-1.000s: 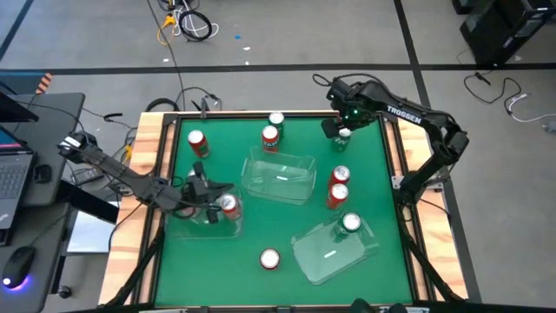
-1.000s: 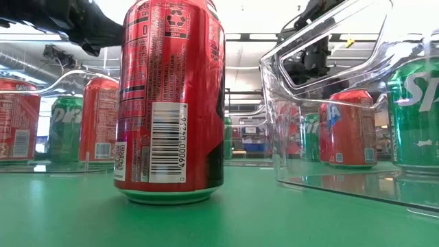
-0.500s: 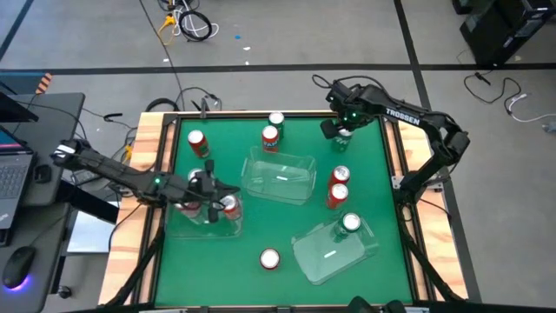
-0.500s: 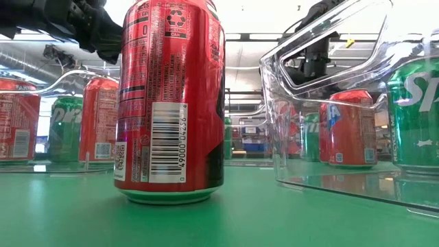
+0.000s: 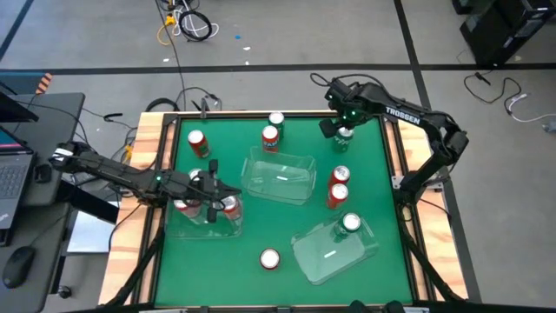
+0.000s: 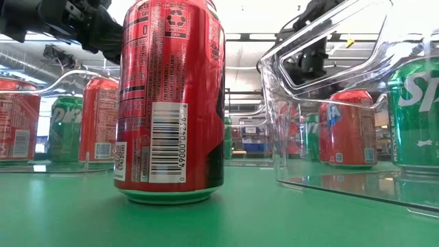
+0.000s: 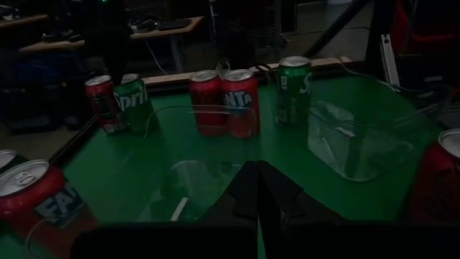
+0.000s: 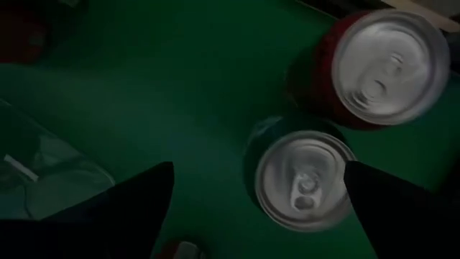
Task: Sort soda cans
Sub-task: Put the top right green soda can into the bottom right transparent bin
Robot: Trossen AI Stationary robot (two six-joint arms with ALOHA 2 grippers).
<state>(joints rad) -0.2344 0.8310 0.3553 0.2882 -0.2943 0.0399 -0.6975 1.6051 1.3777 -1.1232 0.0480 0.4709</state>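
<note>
Counted in high view: seven red soda cans (image 5: 269, 258), four green soda cans (image 5: 350, 223), three clear bins (image 5: 280, 176), two arms (image 5: 432, 139).

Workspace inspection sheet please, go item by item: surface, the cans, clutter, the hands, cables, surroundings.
Surface: green table with wooden side rails.
Job's things: red cans and green cans stand scattered; some sit in two of the three clear bins.
Clutter: nothing seen on the table.
Hands: left hand shut, empty, over the left bin; right hand open, directly above a green can near the far right corner, beside a red can.
Cables: loose cables on the floor beyond the table.
Surroundings: laptop desk with a mouse to the left.
</note>
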